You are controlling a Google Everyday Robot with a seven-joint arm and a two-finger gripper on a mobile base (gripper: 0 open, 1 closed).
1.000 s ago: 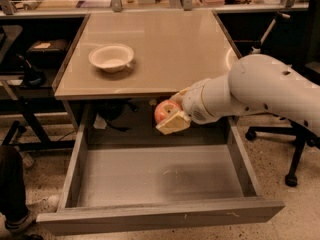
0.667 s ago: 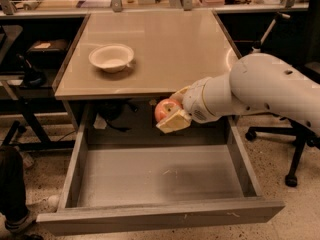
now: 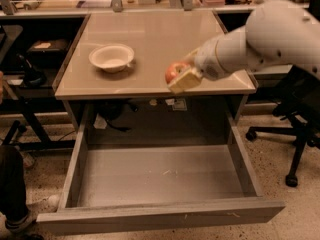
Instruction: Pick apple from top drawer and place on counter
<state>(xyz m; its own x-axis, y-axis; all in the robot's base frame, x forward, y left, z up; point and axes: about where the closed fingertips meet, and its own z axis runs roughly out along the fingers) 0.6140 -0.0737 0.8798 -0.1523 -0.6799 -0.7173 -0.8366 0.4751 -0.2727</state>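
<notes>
The red-orange apple point(image 3: 173, 71) is held in my gripper point(image 3: 180, 76), which is shut on it. The gripper and apple hover just above the front right part of the beige counter point(image 3: 150, 39), near its front edge. My white arm point(image 3: 270, 34) reaches in from the right. The grey top drawer point(image 3: 160, 176) stands pulled fully open below the counter, its flat bottom bare.
A white bowl point(image 3: 112, 57) sits on the counter's left side. A black office chair point(image 3: 295, 129) stands at the right. Dark desks and cables lie at the left, and a person's leg point(image 3: 11, 184) is at the lower left.
My gripper has lifted the apple from under the counter's front edge, above the drawer, up to counter height. The view has not shifted.
</notes>
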